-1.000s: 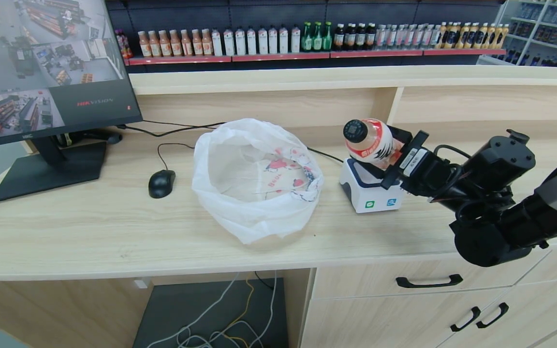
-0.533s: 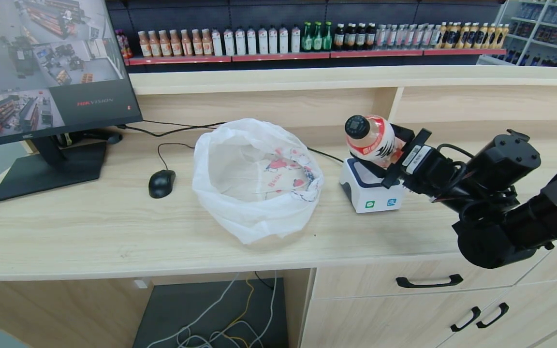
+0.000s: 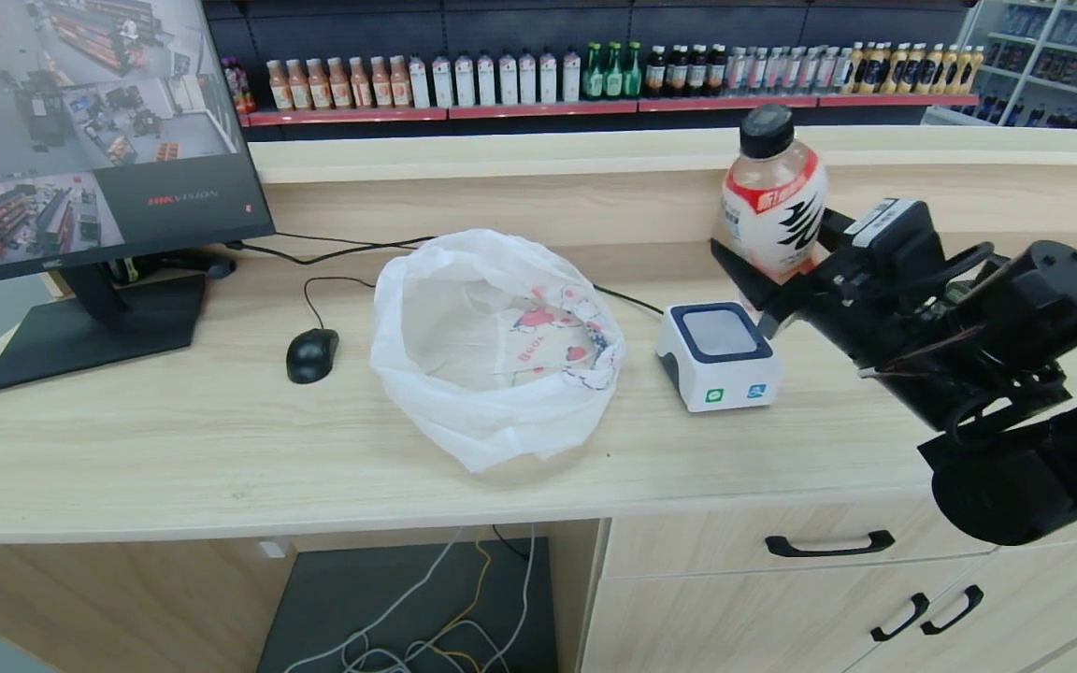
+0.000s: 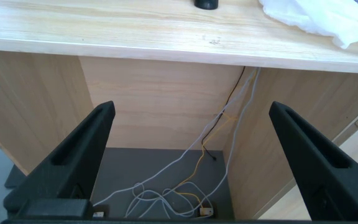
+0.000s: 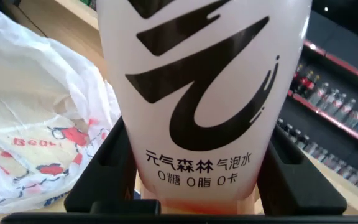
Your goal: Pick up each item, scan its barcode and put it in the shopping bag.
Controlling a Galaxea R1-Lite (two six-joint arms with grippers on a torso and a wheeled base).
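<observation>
My right gripper [image 3: 772,280] is shut on a drink bottle [image 3: 773,210] with a black cap and a white, red and black label, held upright above and behind the white barcode scanner [image 3: 718,356]. In the right wrist view the bottle [image 5: 204,93] stands between the black fingers [image 5: 107,158], with the shopping bag [image 5: 36,124] to its left. The white plastic shopping bag [image 3: 494,342] stands open on the counter to the left of the scanner. My left gripper [image 4: 194,162] is open in front of the counter's front edge, with nothing between its fingers.
A monitor [image 3: 80,140] on a black stand sits at the counter's left, with a black mouse [image 3: 312,355] and cables beside it. A raised wooden ledge [image 3: 595,154] runs behind the counter. Drawers [image 3: 828,561] lie below on the right; loose cables [image 4: 185,186] hang under the counter.
My right gripper lifted the bottle up off the scanner and turned it from tilted toward the camera to upright, moving it right and back. The bag and scanner stayed put.
</observation>
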